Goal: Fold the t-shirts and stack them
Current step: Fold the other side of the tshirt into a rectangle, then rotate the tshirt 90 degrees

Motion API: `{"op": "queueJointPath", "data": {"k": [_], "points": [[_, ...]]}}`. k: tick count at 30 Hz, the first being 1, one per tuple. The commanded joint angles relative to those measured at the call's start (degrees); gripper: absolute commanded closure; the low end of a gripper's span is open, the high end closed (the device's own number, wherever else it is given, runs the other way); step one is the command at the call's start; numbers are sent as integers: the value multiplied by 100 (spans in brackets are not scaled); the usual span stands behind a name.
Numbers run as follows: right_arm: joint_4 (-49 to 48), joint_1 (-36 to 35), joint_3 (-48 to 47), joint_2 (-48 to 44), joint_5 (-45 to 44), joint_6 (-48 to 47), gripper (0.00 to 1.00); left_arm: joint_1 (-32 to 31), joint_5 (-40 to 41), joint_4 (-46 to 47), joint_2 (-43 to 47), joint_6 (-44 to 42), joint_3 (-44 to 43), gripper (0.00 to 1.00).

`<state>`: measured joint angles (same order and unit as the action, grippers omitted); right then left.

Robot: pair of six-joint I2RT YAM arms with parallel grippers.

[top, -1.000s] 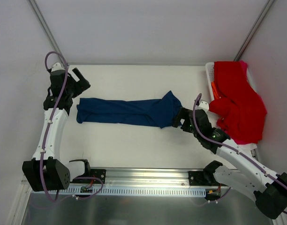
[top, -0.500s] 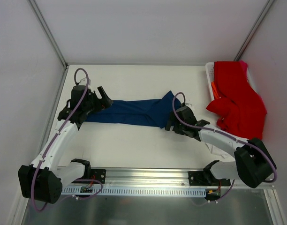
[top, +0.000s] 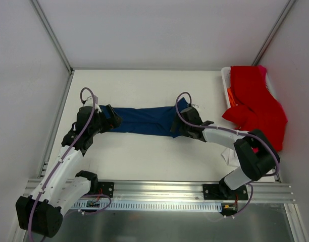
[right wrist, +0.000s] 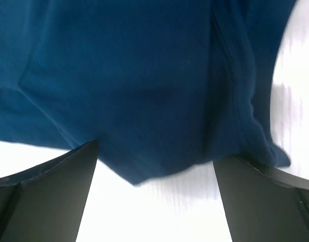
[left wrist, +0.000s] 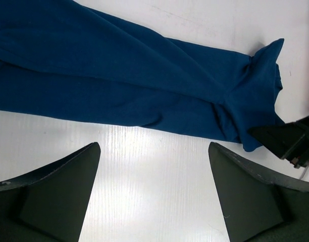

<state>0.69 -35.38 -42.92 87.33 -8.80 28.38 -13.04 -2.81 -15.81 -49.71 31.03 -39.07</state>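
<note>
Left end effector (top: 110, 117), right end effector (top: 178, 126): wide open, empty, at opposite ends of navy t-shirt (top: 142, 120), bunched mid-frame on surface (top: 144, 156). Risk: jaws pinch one layer only; cloth twists, fold skews.

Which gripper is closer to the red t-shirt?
Right. The right gripper is at the navy t-shirt's end nearest the red t-shirt; the left gripper is at the opposite end.

From above I lose the navy tee's (top: 144, 120) ends under the left gripper (top: 111, 119) and right gripper (top: 177, 126), the red tee (top: 255, 108) covers most of the basket (top: 224, 75), and my right wrist view is blurred.
</note>
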Motion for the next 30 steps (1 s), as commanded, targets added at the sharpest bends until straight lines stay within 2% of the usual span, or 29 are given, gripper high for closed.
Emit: {"op": "queueJointPath", "data": {"k": [1,3,5,6,9,10,16,20,30], "points": [[72,4,-261,416,-104,18,4,-76,158,237,286,97,180,10],[80,13,-366,600,-113,1,10,-102,149,237,304,88,259,10],[72,13,-516,715,-96,-61,26,-164,184,237,287,62,303,11],[72,22,-568,828,-78,-96,45,-181,193,245,287,44,312,11],[80,22,-770,1005,36,-228,81,-234,254,237,357,35,382,11],[89,31,-806,1110,79,-254,99,-234,246,237,392,26,391,11],[124,110,-1034,1348,-25,-351,100,-287,246,237,629,53,461,11],[685,311,-1718,1681,-87,-605,100,-305,237,245,761,105,602,11],[1995,795,-5353,3744,255,-1326,100,-305,246,237,814,193,787,11]]}}
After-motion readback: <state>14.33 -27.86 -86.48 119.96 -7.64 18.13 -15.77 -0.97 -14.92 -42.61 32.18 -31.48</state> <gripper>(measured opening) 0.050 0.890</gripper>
